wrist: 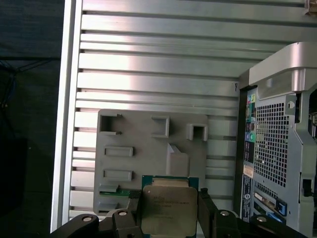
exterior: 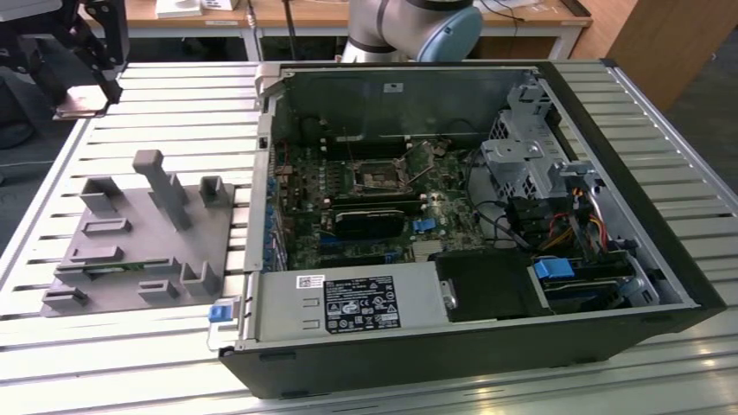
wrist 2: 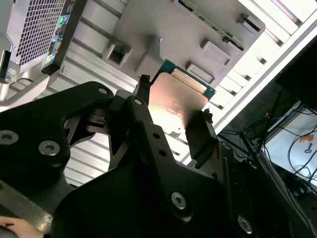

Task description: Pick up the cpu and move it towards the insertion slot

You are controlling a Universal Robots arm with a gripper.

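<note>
Gripping the thin square silvery-topped cpu (wrist: 168, 210) by two opposite edges, the black two-fingered gripper (wrist: 169, 214) is hanging above the grey plastic fixture plate (wrist: 129, 163) lying on the ribbed aluminium table (wrist: 148, 59). Beside it, the open black computer case (exterior: 645, 251) is holding the green motherboard with its square metal-framed insertion slot (exterior: 379, 177), well apart from the chip.

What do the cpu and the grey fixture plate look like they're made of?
The cpu, held between the gripper fingers, seems to have a metal lid: pale, silvery, with a soft sheen that catches light, on a green board edge. The fixture plate looks like matte grey plastic, dull and uniform, possibly printed or moulded; that cannot be told.
</note>
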